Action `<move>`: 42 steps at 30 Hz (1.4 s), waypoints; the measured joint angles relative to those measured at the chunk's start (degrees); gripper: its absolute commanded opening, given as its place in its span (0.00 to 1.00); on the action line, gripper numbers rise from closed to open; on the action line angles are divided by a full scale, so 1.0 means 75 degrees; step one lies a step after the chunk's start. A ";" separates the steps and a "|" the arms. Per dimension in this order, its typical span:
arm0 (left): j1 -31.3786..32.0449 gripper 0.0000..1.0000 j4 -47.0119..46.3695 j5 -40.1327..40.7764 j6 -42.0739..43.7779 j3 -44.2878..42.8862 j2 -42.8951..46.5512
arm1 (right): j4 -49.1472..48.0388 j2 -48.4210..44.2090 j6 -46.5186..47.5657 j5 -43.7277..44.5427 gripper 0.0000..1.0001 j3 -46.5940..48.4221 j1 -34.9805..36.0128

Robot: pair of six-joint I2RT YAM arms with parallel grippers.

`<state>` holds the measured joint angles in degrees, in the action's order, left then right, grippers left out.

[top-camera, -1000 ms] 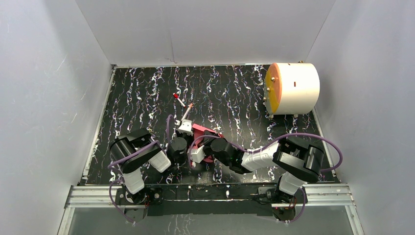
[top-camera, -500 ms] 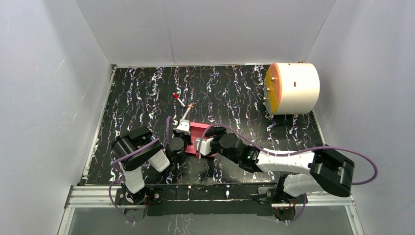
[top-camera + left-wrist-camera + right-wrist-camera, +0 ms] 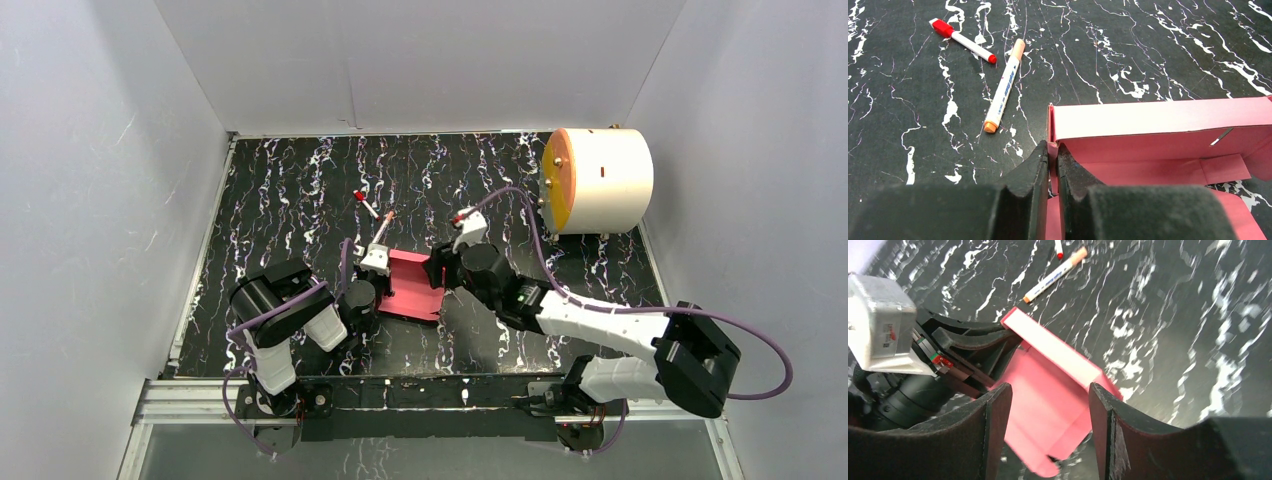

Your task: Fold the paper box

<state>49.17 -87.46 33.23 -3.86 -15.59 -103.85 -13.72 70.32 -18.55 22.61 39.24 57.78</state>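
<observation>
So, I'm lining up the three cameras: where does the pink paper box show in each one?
Top view: the paper box sits just below centre, between the two arms.
Left wrist: it fills the right half, from centre to the right edge.
Right wrist: it is at centre and lower centre.
Shared landmark: the orange-capped pen, lying just past one corner of the box.

Lab test cell: white panels [image 3: 430, 60] enclose a black marbled table [image 3: 300, 190] edged by aluminium rail [image 3: 430, 398].
</observation>
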 measured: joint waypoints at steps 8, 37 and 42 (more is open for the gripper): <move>0.0003 0.00 -0.0061 0.0082 -0.0131 0.0000 -0.0050 | -0.0749 -0.0082 -0.4170 0.0440 0.66 -0.1259 0.0000; 0.0003 0.00 -0.0105 0.0149 -0.0172 -0.0032 -0.0099 | -0.3281 0.2544 -0.9162 0.2157 0.42 -0.1227 -0.0003; 0.0003 0.00 -0.0105 0.0149 -0.0172 -0.0035 -0.0099 | -0.3573 0.2833 -0.9495 0.2256 0.28 -0.1183 0.0000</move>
<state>49.19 -88.25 34.35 -5.15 -15.86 -104.60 -40.51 91.57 -89.76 39.53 30.37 57.78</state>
